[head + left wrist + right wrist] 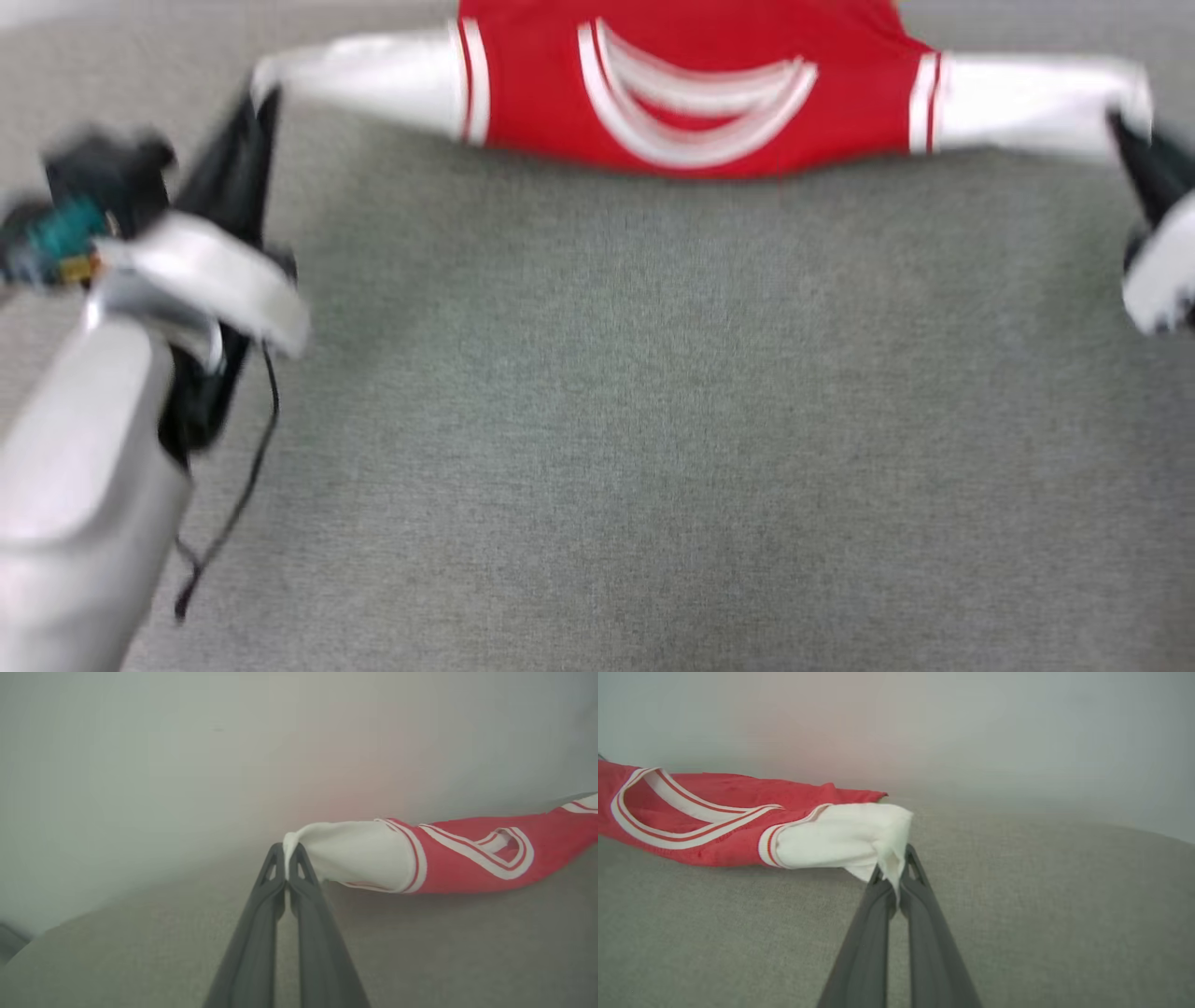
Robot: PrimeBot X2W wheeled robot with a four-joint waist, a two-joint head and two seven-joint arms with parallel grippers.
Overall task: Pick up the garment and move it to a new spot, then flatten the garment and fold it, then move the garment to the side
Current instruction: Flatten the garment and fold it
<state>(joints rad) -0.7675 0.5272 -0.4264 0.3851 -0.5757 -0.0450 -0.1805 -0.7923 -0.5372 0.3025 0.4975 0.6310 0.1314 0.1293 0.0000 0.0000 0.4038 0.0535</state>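
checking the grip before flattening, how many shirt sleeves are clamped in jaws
2: the left sleeve held at its end by the left gripper, the right sleeve by the right gripper, garment stretched between.

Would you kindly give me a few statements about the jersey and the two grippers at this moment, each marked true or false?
1. The left gripper is shut on one white sleeve of the red jersey-style shirt with white short sleeves. True.
2. The right gripper hangs open, apart from the shirt. False: it is shut on the other white sleeve.
3. The shirt is stretched sideways between the two grippers above the grey fabric surface. True.
4. The shirt lies folded into a neat square. False: it is not folded, and its sleeves are pulled outward to either side.
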